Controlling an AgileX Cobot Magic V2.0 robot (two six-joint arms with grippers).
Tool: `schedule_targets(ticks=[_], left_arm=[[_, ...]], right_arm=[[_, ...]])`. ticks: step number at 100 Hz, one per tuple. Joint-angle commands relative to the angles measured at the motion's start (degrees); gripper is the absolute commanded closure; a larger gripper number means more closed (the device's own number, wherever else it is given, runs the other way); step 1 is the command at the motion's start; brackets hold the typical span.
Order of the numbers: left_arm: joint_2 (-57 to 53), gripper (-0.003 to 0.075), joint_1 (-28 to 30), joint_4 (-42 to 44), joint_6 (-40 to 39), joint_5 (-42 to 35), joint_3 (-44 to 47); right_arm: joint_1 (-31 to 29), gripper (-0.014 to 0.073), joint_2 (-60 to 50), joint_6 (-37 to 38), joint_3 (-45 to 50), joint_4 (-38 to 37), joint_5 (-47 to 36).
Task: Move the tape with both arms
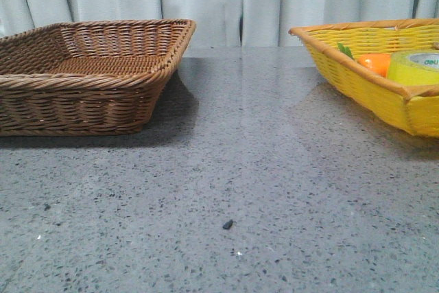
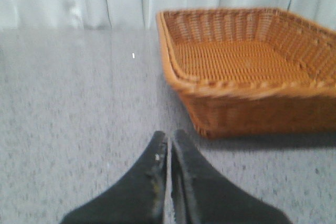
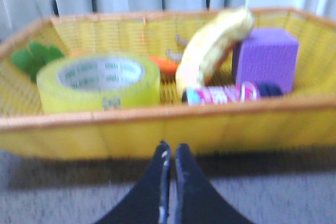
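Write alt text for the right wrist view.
A roll of yellow tape lies flat in a yellow basket, alongside a banana, a purple block, a carrot and a striped tube. The right gripper, shut and empty, sits just outside the basket's near rim.

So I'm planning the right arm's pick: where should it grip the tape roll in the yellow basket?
From above: the tape lies flat, core hole up, in the yellow basket. Pinch its wall, one finger in the hole, one outside.
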Motion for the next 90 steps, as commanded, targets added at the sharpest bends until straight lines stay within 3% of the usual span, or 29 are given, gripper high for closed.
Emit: schedule_targets(ticks=[1,22,38,66,90], left_arm=[[-1.7,0.0741,0.2,-0.6,0.0,-8.4,0.5],[-1.7,0.0741,0.2,-0.6,0.0,-11.6,0.5],[-1.7,0.0741,0.2,-0.6,0.0,-13.4,-0.2],[0.1,0.0741,0.2,0.3,0.0,-12.2,-6.5],[6.2,0.0741,0.2,1.2,0.0,-5.7,-15.6]], right_arm=[[-0.3,0.0659,-1.1,0.1,1.2,-0.2,-10.1],[-0.3,0.0659,-1.1,0.1,1.2,-0.2,-19.8],[-0.3,0.0659,-1.1,0.1,1.2,-0.2,-19.7],[-0.3,0.0659,0.6,0.2,-5.8,0.0,-6.1],[-0.3,0.0659,7.6,0.2,-15.9,1.4,4.5]])
